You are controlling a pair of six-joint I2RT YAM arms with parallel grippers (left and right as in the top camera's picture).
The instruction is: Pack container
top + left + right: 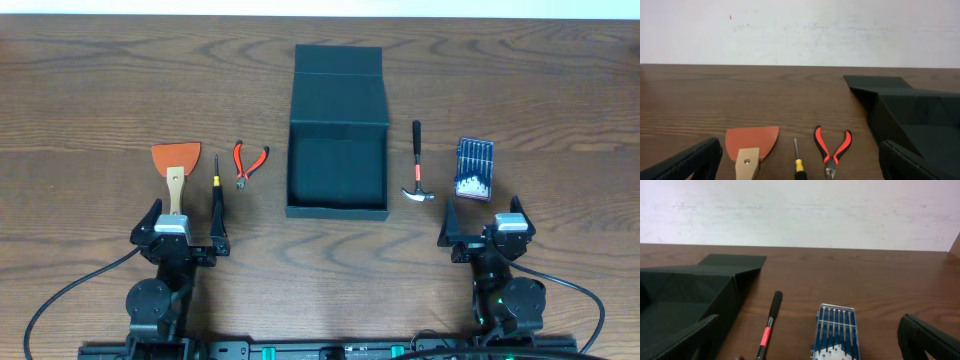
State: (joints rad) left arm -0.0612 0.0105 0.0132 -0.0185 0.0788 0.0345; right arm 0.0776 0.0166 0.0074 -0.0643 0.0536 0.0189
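1. Left gripper (185, 218): jaws spread wide, nothing between the pads, and it sits well above the table (90, 90).
2. Right gripper (485, 222): same state, jaws fully apart and holding nothing.
3. Container (337, 150): it sits between the two arms, ahead and to the right of the left gripper and ahead and to the left of the right gripper. It touches neither. It stands open, with the hinged lid (338, 60) folded back flat on the side away from both grippers. In the left wrist view its near wall fills the right edge, just past the right finger (920, 162).
4. Ahead of the left gripper, reading left to right:
   - The scraper (175, 165) has an orange blade and a wooden handle. The handle points back at the gripper, and its end lies between the fingers.
   - The screwdriver (216, 172) has a black handle with a yellow collar and lies in line with the right finger.
   - The red-handled cutters (249, 162) lie further right, between the screwdriver and the container.
5. Ahead of the right gripper:
   - The blue case of bits (474, 168) lies nearly straight ahead.
   - The hammer (418, 165) lies ahead and to the left, between the case and the container, with its head toward the gripper.
6. All the tools lie flat on the table, outside the container and apart from each other.
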